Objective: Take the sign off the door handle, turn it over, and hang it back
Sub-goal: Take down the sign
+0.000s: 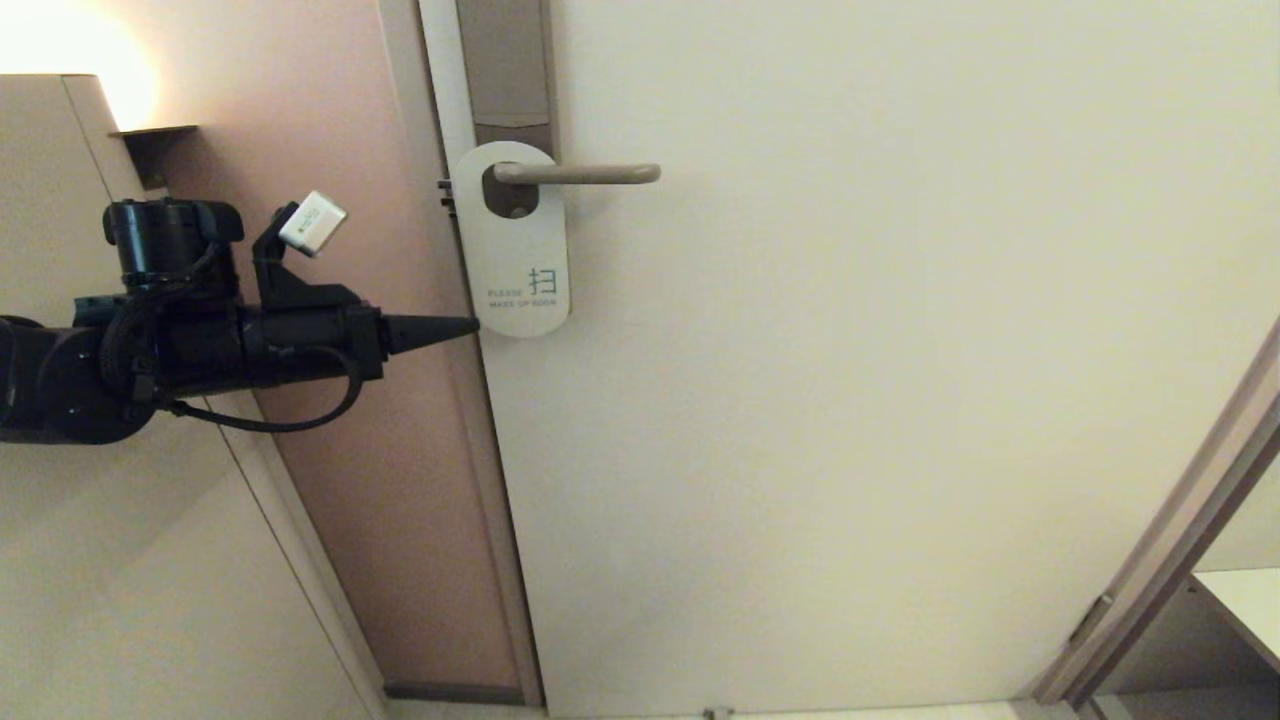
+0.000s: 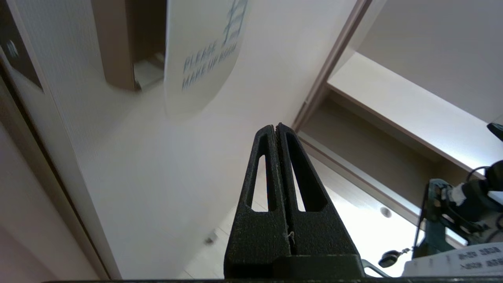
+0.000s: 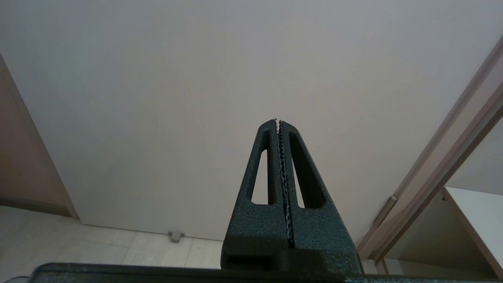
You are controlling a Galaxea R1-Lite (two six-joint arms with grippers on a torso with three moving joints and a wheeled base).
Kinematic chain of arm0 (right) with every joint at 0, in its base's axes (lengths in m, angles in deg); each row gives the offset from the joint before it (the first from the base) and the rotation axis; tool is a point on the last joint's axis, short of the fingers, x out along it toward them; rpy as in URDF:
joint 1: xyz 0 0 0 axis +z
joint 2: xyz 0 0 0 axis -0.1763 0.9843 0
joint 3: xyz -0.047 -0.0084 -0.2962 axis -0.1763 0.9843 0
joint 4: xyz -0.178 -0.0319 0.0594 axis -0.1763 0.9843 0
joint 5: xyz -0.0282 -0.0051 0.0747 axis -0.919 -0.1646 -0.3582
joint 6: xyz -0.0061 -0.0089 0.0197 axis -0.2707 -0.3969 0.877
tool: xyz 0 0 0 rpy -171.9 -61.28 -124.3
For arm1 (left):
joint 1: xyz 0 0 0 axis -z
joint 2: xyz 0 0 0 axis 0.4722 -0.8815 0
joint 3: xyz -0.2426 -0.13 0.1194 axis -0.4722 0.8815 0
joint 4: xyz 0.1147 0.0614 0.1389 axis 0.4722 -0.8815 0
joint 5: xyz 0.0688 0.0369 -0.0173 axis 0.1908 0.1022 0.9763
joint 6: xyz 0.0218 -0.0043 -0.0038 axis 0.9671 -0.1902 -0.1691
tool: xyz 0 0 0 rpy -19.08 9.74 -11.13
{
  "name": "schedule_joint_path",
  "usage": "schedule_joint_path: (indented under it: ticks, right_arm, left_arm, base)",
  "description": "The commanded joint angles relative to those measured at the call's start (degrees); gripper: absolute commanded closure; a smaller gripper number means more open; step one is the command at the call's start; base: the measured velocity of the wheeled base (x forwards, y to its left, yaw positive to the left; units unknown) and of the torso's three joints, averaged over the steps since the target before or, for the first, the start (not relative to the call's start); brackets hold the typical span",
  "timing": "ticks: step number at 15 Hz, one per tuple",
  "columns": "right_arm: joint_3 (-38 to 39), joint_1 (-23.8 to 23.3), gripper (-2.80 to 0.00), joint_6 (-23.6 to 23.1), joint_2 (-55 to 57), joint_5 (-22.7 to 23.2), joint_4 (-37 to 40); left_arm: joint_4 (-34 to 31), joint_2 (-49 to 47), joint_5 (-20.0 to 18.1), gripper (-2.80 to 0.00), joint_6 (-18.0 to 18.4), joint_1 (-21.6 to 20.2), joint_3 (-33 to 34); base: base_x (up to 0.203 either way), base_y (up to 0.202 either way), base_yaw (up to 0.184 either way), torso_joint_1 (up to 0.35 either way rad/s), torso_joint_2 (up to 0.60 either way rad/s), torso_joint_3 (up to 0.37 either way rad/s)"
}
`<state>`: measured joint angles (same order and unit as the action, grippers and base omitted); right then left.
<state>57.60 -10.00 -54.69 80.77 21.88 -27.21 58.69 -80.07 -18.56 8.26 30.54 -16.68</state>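
Observation:
The sign (image 1: 515,245) hangs on the door handle (image 1: 585,174) by its oval hole, white side out, with teal "PLEASE MAKE UP ROOM". The handle sits on a tall brownish-grey plate (image 1: 508,70). My left gripper (image 1: 470,325) is shut and empty, its tip just at the sign's lower left edge. In the left wrist view the sign (image 2: 200,59) hangs beyond the shut gripper (image 2: 276,126), apart from it. My right gripper (image 3: 277,122) is shut and empty, facing the bare door; it does not show in the head view.
The cream door (image 1: 850,400) fills most of the view. A pinkish wall strip (image 1: 380,450) and door frame lie left of it. A second frame (image 1: 1170,540) and a white shelf (image 1: 1245,600) are at the lower right. A door stop (image 3: 175,236) sits on the floor.

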Motion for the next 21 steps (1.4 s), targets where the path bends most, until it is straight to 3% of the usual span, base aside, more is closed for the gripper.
schedule_joint_path:
  ticks: [1, 2, 3, 12, 16, 21]
  right_arm:
    - [0.0, 0.0, 0.00, 0.0, 0.1, 0.0, 0.0]
    - [0.0, 0.1, 0.00, 0.0, 0.1, 0.0, 0.0]
    - [0.0, 0.1, 0.00, 0.0, 0.1, 0.0, 0.0]
    - [0.0, 0.1, 0.00, 0.0, 0.1, 0.0, 0.0]
    - [0.0, 0.0, 0.00, 0.0, 0.1, 0.0, 0.0]
    - [0.0, 0.0, 0.00, 0.0, 0.1, 0.0, 0.0]
  left_arm:
    - [1.1, 1.0, -0.3, 0.00, -0.1, 0.0, 0.4]
    - [2.0, 1.2, -0.3, 0.00, -0.2, 0.0, 0.4]
    - [2.4, 1.4, -0.3, -2.80, -0.2, 0.0, 0.4]
    - [2.7, 0.7, -0.1, -2.80, -0.1, -0.4, -0.3]
    - [10.3, -1.0, -0.1, -2.80, -1.6, -1.7, -1.0]
    - [11.7, -1.5, -0.1, -2.80, -2.1, -1.7, -1.0]
  base:
    - [0.000, 0.000, 0.000, 0.000, 0.00, 0.000]
    - [0.000, 0.000, 0.000, 0.000, 0.00, 0.000]
    - [0.000, 0.000, 0.000, 0.000, 0.00, 0.000]
    - [0.000, 0.000, 0.000, 0.000, 0.00, 0.000]
    - [0.000, 0.000, 0.000, 0.000, 0.00, 0.000]
    - [0.000, 0.000, 0.000, 0.000, 0.00, 0.000]
